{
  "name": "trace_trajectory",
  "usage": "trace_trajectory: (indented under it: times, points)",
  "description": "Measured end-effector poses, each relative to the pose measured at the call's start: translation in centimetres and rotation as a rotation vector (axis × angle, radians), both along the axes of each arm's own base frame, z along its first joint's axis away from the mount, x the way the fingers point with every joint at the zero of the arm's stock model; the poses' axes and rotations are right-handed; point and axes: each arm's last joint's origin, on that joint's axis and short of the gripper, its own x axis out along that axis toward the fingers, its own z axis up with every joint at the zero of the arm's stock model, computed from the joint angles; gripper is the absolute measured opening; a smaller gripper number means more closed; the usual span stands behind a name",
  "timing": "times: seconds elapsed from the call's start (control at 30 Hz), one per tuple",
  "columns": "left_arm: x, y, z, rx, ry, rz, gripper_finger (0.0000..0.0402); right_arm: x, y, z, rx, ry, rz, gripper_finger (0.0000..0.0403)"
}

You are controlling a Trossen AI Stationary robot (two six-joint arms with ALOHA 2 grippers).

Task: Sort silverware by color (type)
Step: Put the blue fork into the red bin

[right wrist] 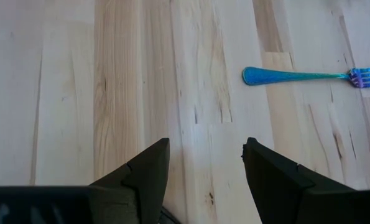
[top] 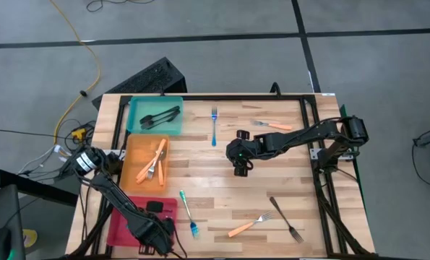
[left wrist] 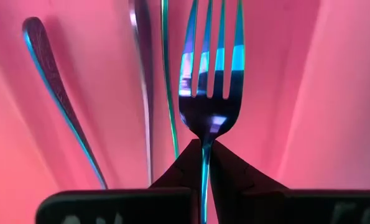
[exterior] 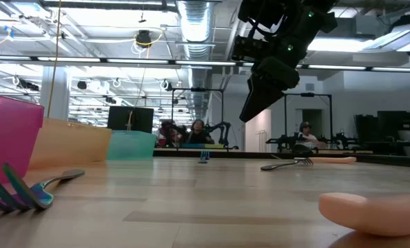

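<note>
Robotics lab: exposed ducts [exterior: 198, 21], other robot rigs [exterior: 222, 131].

Bright overhead lighting; blurred low-view foreground.

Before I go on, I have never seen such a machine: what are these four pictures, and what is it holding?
Two robot arms work at a wooden table. One picture looks down from above, one looks level across the table, and two are from cameras on the wrists. The left gripper is shut on a blue fork over the pink tray. The right gripper hangs open and empty above the table middle, near another blue fork. The teal tray holds dark forks, the orange tray orange ones. More forks lie loose on the table.
</note>
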Motion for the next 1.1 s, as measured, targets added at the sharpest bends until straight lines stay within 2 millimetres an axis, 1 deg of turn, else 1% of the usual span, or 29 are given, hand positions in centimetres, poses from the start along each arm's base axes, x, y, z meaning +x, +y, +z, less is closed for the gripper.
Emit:
trace_trajectory:
  times: [0.37,0.73,0.9,1.1]
  points:
    - [0.5,-0.3,-0.2,-0.035,-0.043,0.049,0.0,0.0,0.0,0.0,0.0,-0.004,0.0,0.0223]
    - [0.5,-0.3,-0.3,-0.039,-0.059,0.023,0.0,0.0,0.0,0.0,-0.001,0.0,0.0,0.0223]
    - [-0.1,0.3,-1.3,-0.036,0.019,0.064,0.0,0.0,0.0,0.0,0.0,0.0,0.0,0.0223]
    - [0.0,0.5,-1.5,-0.04,0.016,0.055,0.0,0.0,0.0,0.0,0.0,0.003,-0.002,0.0223]
